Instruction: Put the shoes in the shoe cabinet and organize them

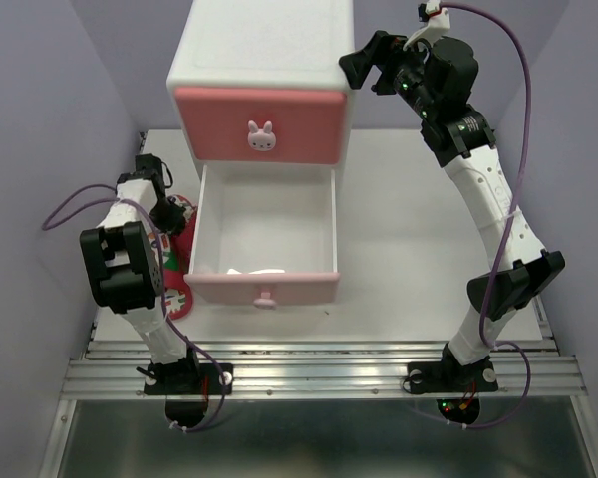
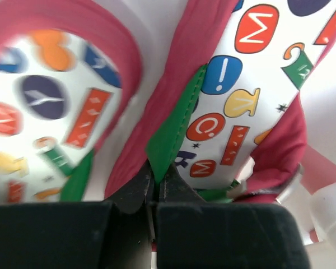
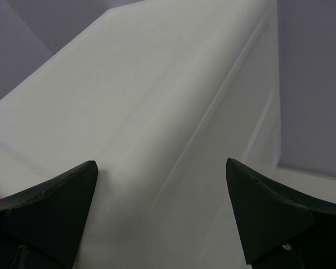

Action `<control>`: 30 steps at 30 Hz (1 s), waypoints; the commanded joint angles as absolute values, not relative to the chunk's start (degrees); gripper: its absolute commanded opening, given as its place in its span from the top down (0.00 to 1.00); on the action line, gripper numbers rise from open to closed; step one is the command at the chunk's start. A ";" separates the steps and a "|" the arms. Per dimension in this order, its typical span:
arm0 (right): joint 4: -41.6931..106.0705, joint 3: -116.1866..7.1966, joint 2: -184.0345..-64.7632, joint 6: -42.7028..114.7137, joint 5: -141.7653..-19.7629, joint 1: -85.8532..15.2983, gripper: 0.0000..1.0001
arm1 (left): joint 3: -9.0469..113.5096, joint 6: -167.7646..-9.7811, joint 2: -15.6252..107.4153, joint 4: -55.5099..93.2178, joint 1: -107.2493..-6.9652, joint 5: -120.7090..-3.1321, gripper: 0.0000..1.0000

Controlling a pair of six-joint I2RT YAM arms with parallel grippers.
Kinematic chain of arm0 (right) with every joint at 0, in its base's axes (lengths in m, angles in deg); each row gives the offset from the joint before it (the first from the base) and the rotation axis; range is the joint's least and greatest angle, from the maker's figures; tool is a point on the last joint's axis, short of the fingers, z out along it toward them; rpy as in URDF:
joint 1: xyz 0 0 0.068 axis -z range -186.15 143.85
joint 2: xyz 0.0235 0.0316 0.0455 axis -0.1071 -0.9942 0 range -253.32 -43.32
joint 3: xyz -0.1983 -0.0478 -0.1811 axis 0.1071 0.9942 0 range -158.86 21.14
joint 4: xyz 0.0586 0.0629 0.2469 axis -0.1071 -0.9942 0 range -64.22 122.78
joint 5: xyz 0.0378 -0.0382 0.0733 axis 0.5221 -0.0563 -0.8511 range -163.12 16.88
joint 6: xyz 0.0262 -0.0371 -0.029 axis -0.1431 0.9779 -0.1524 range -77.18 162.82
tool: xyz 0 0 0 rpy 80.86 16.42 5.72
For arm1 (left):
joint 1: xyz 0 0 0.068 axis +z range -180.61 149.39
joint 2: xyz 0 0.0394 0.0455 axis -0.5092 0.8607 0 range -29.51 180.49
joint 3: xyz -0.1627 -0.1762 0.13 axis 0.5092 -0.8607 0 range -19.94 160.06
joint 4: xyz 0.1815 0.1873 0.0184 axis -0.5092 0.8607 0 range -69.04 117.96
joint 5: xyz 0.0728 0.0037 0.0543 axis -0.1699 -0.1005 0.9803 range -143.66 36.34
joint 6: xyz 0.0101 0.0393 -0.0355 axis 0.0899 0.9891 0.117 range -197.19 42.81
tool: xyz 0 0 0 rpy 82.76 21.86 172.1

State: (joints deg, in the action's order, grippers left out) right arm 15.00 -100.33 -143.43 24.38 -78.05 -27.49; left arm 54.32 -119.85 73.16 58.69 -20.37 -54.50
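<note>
Two red sandals with colourful printed insoles lie side by side on the table left of the shoe cabinet point(image 1: 264, 60). In the left wrist view one sandal point(image 2: 45, 101) is on the left and the other point(image 2: 246, 84) on the right. My left gripper point(image 2: 157, 174) is shut on the green strap point(image 2: 173, 123) of the right-hand sandal. From above, that gripper point(image 1: 169, 211) points down over the sandals point(image 1: 184, 217). The cabinet's lower drawer point(image 1: 264, 289) is pulled out. My right gripper point(image 3: 159, 168) is open, raised beside the cabinet's white upper right side point(image 3: 157, 101).
The darker pink upper drawer point(image 1: 262, 124) with its bunny knob is closed. Something white point(image 1: 254, 271) lies inside the open drawer against its front wall; I cannot tell what it is. A lilac wall stands close on the left. The metal rail point(image 1: 319, 373) runs along the near edge.
</note>
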 commanded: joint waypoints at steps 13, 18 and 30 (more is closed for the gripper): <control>0.26 -98.74 -144.83 30.60 -77.60 -26.98 0.00 | 95.97 -112.97 62.62 85.03 -18.74 -30.09 1.00; 0.35 -98.04 -144.48 30.87 -77.87 -26.98 0.00 | 94.86 -107.43 54.97 78.63 -18.74 -40.64 1.00; 1.76 -94.35 -143.25 31.04 -78.57 -26.98 0.00 | 77.46 -114.80 32.56 75.92 -18.74 -64.27 1.00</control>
State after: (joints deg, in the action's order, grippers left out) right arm 15.86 -98.15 -141.73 25.74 -78.03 -27.49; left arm 80.88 -110.73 37.49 81.95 -18.75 -52.93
